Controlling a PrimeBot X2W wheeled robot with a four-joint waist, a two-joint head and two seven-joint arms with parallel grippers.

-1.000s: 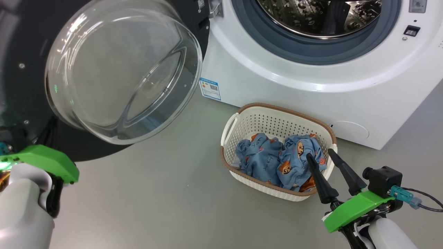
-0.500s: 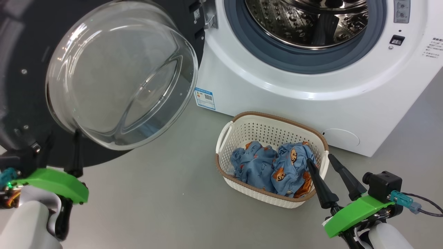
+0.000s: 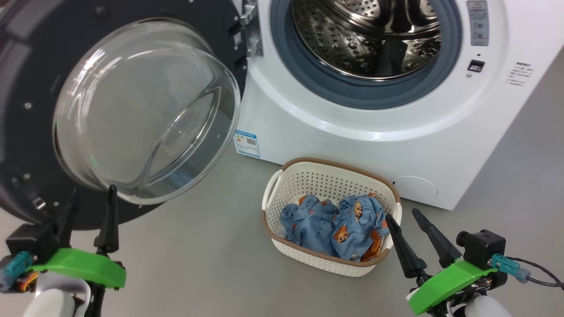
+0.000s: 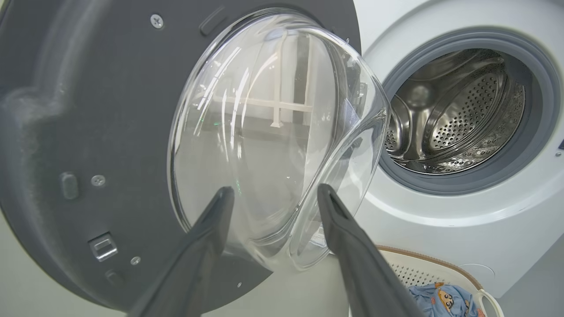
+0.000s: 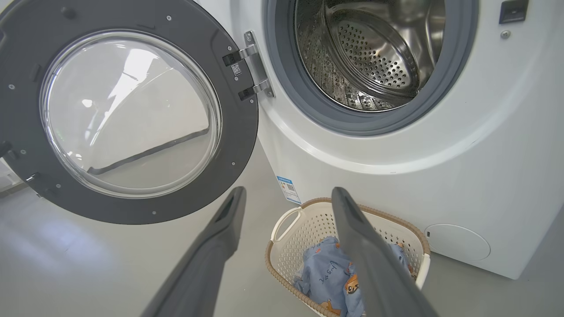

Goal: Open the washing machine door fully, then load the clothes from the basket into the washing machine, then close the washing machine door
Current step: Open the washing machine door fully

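Clearly one basket (image 3: 318, 260) holds two bundles of clothes (image 3: 335, 222).

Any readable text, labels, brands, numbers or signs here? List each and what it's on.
No text is legible enough to quote.
Blue label sticker, washing machine lower left: QR code, print too small.
Grey label, machine upper right: red warning triangle, text blurred.
Small print, machine front right: too small.
Code sticker, washing machine door rim: unreadable.
Dark script on the clothes: not decipherable.
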